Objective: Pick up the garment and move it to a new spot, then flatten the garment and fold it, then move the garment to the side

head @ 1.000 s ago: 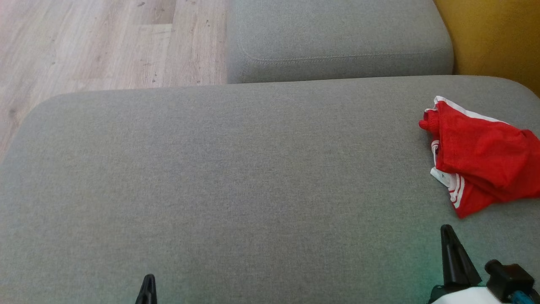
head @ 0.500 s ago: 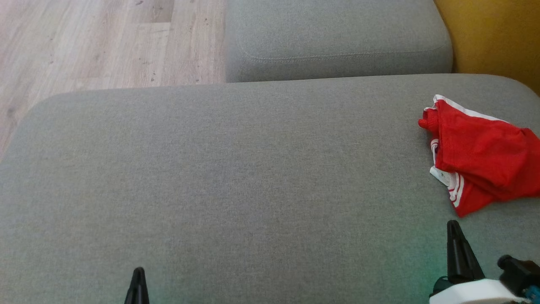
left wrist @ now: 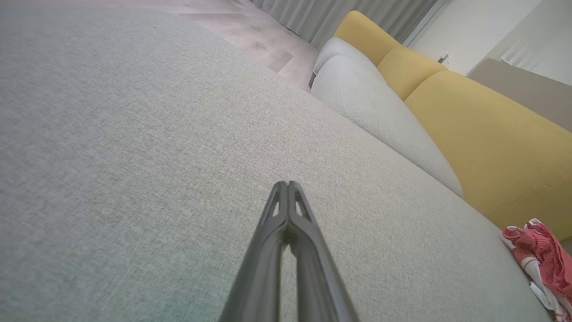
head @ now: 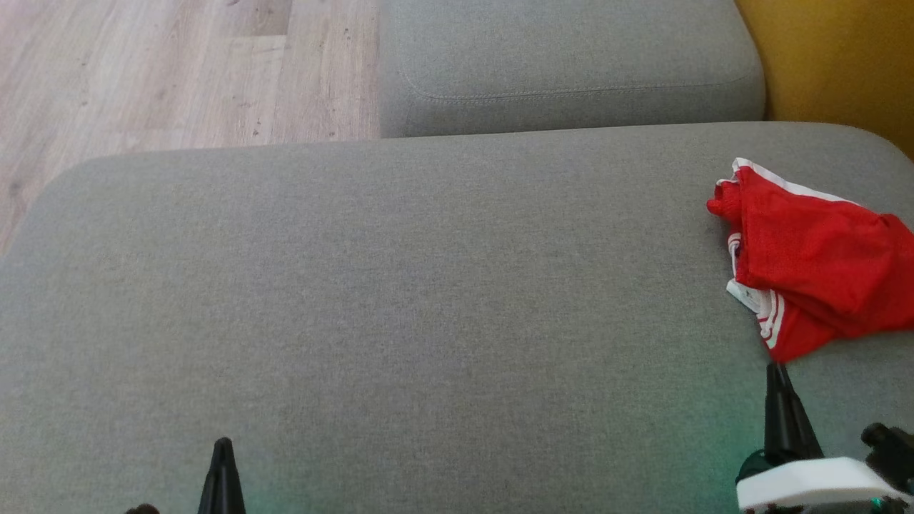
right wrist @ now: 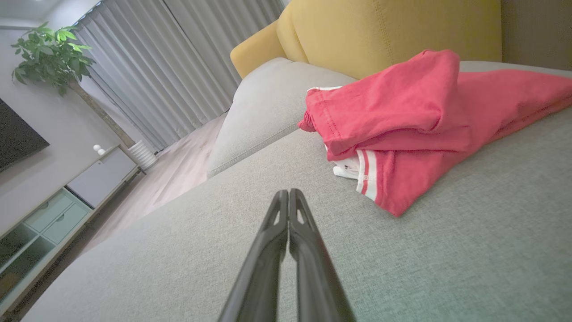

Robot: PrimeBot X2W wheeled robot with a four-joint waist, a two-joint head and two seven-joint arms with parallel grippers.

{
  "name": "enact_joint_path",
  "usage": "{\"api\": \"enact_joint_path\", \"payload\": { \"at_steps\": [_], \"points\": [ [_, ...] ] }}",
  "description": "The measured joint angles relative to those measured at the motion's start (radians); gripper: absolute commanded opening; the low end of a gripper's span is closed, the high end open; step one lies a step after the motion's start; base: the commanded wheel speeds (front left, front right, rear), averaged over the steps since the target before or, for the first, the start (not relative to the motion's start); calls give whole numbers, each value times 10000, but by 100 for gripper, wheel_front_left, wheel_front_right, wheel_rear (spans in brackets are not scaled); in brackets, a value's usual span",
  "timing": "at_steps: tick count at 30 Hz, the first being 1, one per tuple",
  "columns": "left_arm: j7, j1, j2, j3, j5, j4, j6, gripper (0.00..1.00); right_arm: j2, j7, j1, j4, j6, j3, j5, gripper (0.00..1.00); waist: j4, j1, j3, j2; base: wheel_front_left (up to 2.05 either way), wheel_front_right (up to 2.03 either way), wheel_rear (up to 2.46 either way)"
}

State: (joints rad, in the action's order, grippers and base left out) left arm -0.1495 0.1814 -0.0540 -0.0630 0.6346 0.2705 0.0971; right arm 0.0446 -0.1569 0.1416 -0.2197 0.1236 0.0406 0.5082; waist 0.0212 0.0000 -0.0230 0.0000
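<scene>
head view: garment (head: 814, 264) on cushion (head: 400, 285)

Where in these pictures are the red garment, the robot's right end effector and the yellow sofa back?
red garment (head: 814, 250), head view, middle of the red cloth.
right end effector (right wrist: 289, 193), right wrist view, its closed fingertips.
yellow sofa back (right wrist: 380, 31), right wrist view, its front face.
</scene>
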Motion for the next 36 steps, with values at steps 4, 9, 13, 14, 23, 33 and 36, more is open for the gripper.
{"api": "enact_joint_path", "payload": {
  "at_steps": [4, 9, 13, 14, 23, 33, 36],
  "points": [
    [90, -91, -2, 31, 456, 2, 2, 0, 6, 107, -157, -27, 0, 21, 510, 0, -10, 0, 12, 0, 0, 0, 0],
    [257, -191, -4, 86, 1129, 2, 12, 0, 6, 288, -294, -42, 0, 48, 1283, 0, -25, 0, 30, 0, 0, 0, 0],
    [357, -312, -4, 186, 1592, 2, 13, 0, 8, 362, -312, -73, 0, 69, 1797, 0, -34, 0, 42, 0, 0, 0, 0],
    [420, -366, -6, 217, 1703, 2, 15, 0, 8, 433, -325, -88, 0, 82, 1931, 0, -37, 0, 45, 0, 0, 0, 0],
    [654, -573, -6, 318, 2709, 2, 58, 0, 12, 662, -588, -146, 0, 140, 3068, 0, -59, 0, 72, 0, 0, 0, 0],
    [920, -870, -6, 418, 3843, 4, 86, 0, 17, 922, -783, -205, 0, 230, 4355, 0, -83, 0, 103, 0, 0, 0, 0],
    [1014, -963, -6, 487, 4167, 6, 86, 0, 21, 974, -820, -217, 0, 249, 4736, 0, -90, 0, 112, 0, 0, 0, 0]
  ]
}}
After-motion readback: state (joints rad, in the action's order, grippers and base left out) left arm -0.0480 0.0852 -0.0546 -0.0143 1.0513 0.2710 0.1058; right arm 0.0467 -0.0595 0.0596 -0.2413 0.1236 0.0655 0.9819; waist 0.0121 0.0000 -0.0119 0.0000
